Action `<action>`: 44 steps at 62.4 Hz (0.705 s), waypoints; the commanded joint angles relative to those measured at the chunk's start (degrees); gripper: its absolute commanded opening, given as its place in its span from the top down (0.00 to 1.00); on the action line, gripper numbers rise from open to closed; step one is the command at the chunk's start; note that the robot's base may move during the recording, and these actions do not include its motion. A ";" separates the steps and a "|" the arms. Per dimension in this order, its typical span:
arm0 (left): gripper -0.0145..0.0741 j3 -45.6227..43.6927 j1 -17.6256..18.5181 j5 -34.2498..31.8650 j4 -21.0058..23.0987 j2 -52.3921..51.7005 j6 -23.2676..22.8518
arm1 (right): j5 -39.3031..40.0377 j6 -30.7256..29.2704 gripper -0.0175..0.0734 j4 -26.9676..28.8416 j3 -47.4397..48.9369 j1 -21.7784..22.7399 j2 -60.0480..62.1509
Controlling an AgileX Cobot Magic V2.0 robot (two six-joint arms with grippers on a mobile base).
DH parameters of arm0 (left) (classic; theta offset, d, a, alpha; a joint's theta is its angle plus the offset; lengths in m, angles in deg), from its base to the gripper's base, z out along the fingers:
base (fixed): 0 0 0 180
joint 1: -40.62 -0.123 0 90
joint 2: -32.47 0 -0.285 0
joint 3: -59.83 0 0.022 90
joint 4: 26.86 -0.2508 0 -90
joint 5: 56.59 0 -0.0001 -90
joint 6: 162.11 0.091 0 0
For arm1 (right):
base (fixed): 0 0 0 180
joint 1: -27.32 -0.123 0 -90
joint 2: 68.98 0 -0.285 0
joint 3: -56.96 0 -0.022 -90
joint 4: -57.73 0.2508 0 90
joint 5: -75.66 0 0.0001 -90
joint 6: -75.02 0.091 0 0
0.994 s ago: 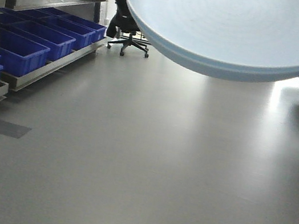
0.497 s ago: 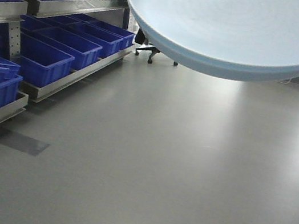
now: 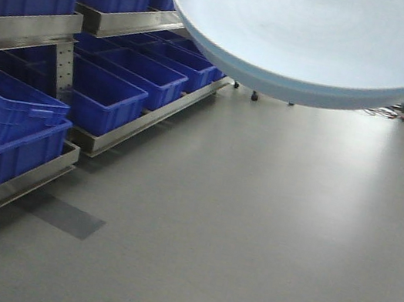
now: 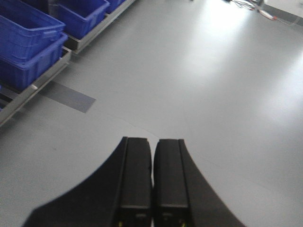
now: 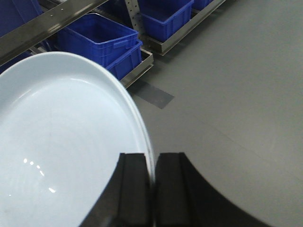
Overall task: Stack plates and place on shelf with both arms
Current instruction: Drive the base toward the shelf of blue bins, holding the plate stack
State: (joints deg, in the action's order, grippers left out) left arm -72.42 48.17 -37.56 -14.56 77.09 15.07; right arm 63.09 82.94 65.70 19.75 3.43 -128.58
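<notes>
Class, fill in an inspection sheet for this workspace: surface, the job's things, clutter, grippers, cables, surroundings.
Surface: smooth grey floor; no table in view.
Job's things: glossy pale bluish-white round plate, held up over the floor; whether a second lies under it cannot be told.
Clutter: nothing seen.
Grippers: left gripper shut, black fingers together, empty; right gripper shut on the plate's rim.
Cables: loose wires on the floor, far right.
Surroundings: blue plastic crates on steel shelving at left.
</notes>
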 commanded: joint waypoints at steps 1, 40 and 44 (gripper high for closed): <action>0.72 -1.61 0.27 -4.90 0.69 -0.17 -0.32 | 6.06 -0.17 0.75 0.05 1.80 -0.05 1.09; 0.72 -1.61 0.27 -4.90 0.69 -0.17 -0.32 | 6.06 -0.17 0.75 0.05 1.80 -0.05 1.09; 0.72 -1.61 0.27 -4.90 0.69 -0.17 -0.32 | 6.06 -0.17 0.75 0.05 1.80 -0.05 1.09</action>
State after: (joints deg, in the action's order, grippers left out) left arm -72.42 48.17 -37.79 -14.56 77.09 15.07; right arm 63.09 82.94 65.70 19.75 3.43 -128.58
